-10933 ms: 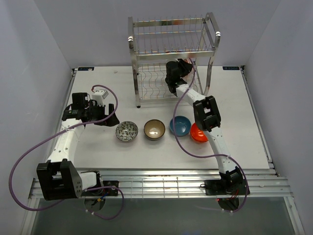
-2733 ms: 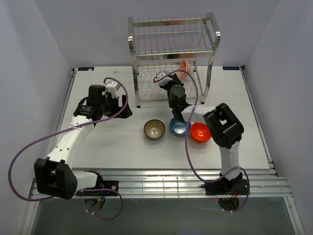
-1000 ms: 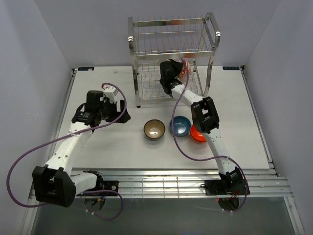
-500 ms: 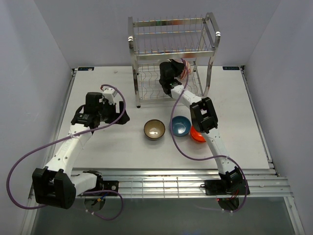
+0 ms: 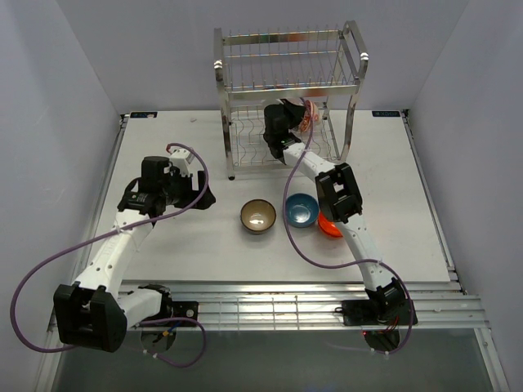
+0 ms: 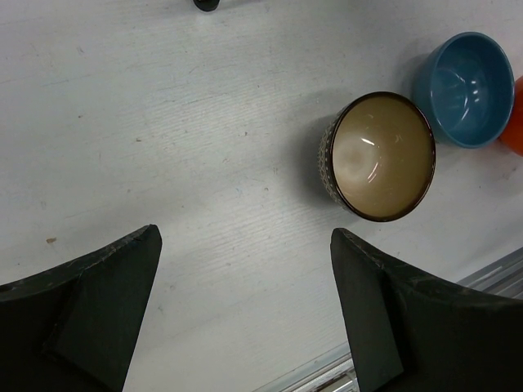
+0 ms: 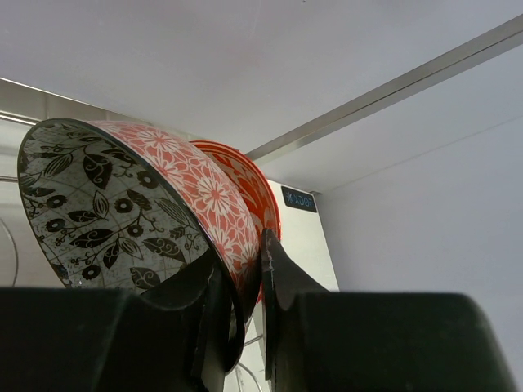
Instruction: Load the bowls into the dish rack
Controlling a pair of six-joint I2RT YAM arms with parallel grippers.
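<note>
Two right fingers (image 7: pixel 274 273) are nearly closed on the rim of the red-and-white patterned bowl (image 7: pixel 139 196), one inside the wall and one outside. The bowl hangs tilted on edge, its leaf-printed inside turned to the left of the wrist view. From above, that bowl sits within the lower tier of the dish rack (image 5: pixel 288 85), at its right side, with the right arm (image 5: pixel 339 192) reaching in from the front.

The left fingers (image 6: pixel 114 278) are spread wide and hold nothing. They hover over bare counter (image 6: pixel 204 122), near the brown bowl (image 6: pixel 380 155). The blue bowl (image 6: pixel 466 88) stands just beside the brown one, and the orange-red bowl (image 5: pixel 332 226) lies beyond it.

By my reading the task is well under way. One bowl stands in the rack, a second is in it but not let go, and three wait on the counter.

Only the right wrist view shows the pinch and the pattern, but it shows almost none of the rack, so I cannot tell whether the bowl rests on the wires. The top view places the bowl in the lower tier but hides the grip. The left wrist view shows the open gap and the empty bowls, with the orange-red one a mere sliver at its edge.
</note>
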